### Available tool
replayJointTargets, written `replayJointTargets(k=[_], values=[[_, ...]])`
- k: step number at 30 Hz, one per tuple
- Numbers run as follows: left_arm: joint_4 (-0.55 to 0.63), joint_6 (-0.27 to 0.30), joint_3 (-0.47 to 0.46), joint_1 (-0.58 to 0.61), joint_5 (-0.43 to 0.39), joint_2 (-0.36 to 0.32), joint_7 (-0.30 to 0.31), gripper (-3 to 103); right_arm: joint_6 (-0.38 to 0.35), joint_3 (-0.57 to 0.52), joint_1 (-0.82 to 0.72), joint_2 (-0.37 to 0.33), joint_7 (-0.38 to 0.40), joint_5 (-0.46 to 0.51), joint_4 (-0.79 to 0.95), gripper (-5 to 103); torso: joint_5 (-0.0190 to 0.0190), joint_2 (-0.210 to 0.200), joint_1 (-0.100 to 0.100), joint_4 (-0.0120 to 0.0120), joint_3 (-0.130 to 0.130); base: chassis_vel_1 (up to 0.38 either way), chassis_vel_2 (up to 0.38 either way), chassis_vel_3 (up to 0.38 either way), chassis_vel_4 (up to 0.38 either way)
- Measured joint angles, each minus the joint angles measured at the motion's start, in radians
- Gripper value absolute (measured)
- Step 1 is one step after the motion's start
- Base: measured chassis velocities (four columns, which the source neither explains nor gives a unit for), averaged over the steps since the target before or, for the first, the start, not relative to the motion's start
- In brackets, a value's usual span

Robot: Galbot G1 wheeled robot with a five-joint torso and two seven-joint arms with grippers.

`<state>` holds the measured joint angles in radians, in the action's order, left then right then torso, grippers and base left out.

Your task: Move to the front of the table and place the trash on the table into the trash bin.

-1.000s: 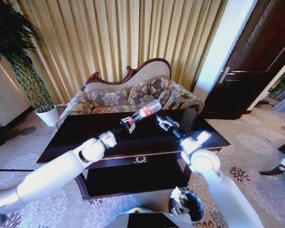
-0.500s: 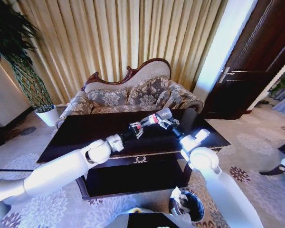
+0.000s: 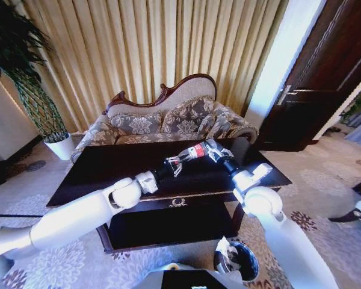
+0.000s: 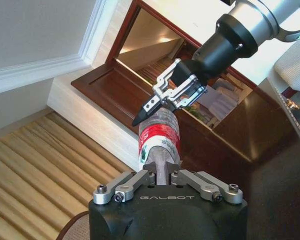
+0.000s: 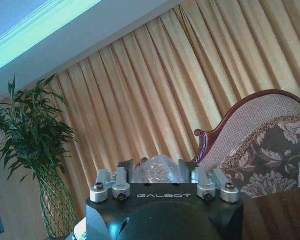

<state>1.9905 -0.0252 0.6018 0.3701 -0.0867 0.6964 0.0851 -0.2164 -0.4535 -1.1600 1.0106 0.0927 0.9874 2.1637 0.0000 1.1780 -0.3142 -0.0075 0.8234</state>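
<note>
Bottle: a clear plastic bottle (image 3: pixel 197 150) with a red-and-white label is held in the air above the middle of the tabletop (image 3: pixel 108 165), lying nearly level, its far end pointed to the right
Left gripper: the left gripper (image 3: pixel 173 163) is pressed onto the near end of the bottle, one finger on each side, as is seen in the left wrist view (image 4: pixel 159 172); the left arm reaches in from the near left
Right gripper: the right gripper (image 3: pixel 215 150) is set at the bottle's other end, its fingers (image 4: pixel 142 114) placed around the clear plastic beyond the label; in the right wrist view the crinkled plastic (image 5: pixel 159 170) is seen between the two fingers, but whether it is pinched or merely straddled cannot be told
Right arm: it comes up from the near right and bends over the right part of the tabletop
Table: dark, glossy and reddish-brown, with a gold emblem on the near front edge and a lower shelf beneath
Trash bin: the dark round trash bin (image 3: pixel 245 260) stands on the carpet near the robot, to the right of the table's near edge, with white crumpled paper (image 3: pixel 227 249) held in it
Background: a patterned sofa (image 3: pixel 168 123) is placed just beyond the far edge of the table, before gold curtains, and a potted plant (image 3: pixel 30 90) stands at the far left
</note>
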Motion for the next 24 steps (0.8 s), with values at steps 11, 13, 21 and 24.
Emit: replayJointTargets(k=[11, 13, 21, 24], values=[[0.006, -0.002, 0.011, -0.010, 0.001, 0.003, 0.000, 8, 0.002, -0.037, -0.025, -0.013, 0.003, 0.001, 0.023, 13, 0.0000, 0.000, 0.000, -0.0001, 0.000, 0.000, 0.000, 0.000, 0.000], [0.011, -0.002, 0.011, -0.008, 0.001, -0.001, 0.000, 7, 0.002, -0.038, -0.028, -0.013, 0.003, 0.001, 0.024, 9, 0.0000, 0.000, 0.000, 0.0000, 0.000, 0.000, 0.000, 0.000, 0.000], [0.029, -0.002, -0.004, 0.002, 0.002, -0.021, 0.000, 7, 0.001, -0.041, -0.025, -0.012, 0.000, 0.001, 0.018, 0, 0.0000, 0.000, 0.000, 0.0000, 0.000, 0.000, 0.000, 0.000, 0.000], [0.041, -0.002, -0.023, 0.017, 0.003, -0.038, 0.000, 5, -0.001, -0.047, -0.022, -0.011, 0.000, 0.001, 0.009, 0, 0.0000, 0.000, 0.000, 0.0001, 0.000, 0.000, 0.000, 0.000, 0.000]])
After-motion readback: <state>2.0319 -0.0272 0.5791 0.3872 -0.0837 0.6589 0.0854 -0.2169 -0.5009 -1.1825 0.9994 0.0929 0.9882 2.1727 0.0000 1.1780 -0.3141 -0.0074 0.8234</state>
